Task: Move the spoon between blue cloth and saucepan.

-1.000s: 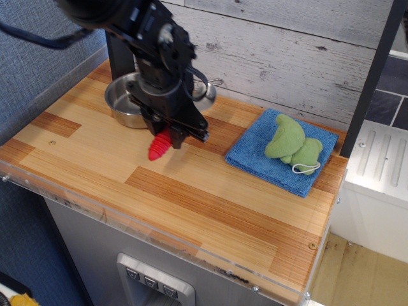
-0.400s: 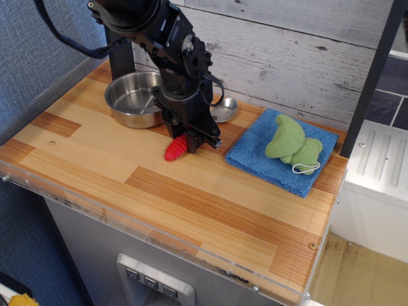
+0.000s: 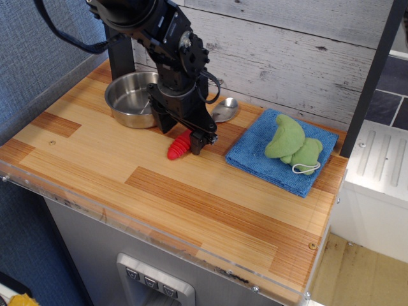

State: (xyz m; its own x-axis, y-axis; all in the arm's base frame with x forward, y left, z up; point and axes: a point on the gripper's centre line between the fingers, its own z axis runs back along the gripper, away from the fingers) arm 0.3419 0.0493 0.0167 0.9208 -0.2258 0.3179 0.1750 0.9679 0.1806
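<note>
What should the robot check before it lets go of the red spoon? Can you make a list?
1. Spoon lies between saucepan and blue cloth: ok.
2. Spoon resting on the table: cannot tell, the gripper hides the middle.
3. Spoon clear of the cloth edge: ok.
4. Silver bowl end clear of the pan: ok.
5. Green toy out of the way, on the cloth: ok.
6. Gripper open: ok.

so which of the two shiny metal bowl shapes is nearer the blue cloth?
The spoon's silver metal bowl, beside the folded blue terry cloth. The round stainless-steel saucepan sits farther left, beyond the arm.
</note>
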